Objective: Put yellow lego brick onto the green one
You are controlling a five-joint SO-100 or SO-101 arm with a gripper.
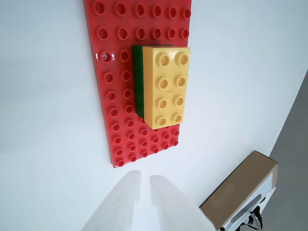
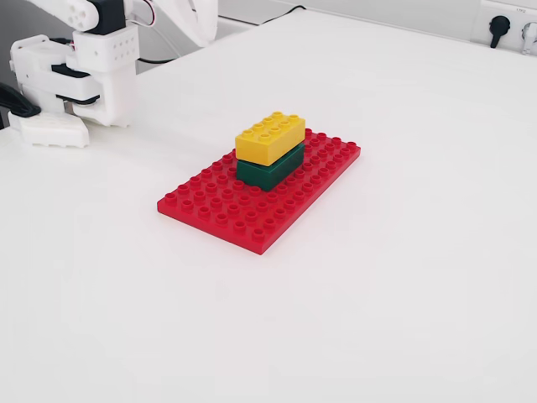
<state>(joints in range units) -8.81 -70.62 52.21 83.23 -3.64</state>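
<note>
The yellow lego brick sits stacked on the green one, shifted slightly so that a green strip shows along its left side in the wrist view. Both stand on a flat red studded baseplate. In the fixed view the yellow brick rests on the green brick near the far side of the baseplate. My gripper is pulled back from the stack, its white fingers nearly together and empty. In the fixed view the arm is folded at the far left.
A brown cardboard box stands at the lower right of the wrist view, beside the table edge. Wall sockets are at the back right in the fixed view. The table is white.
</note>
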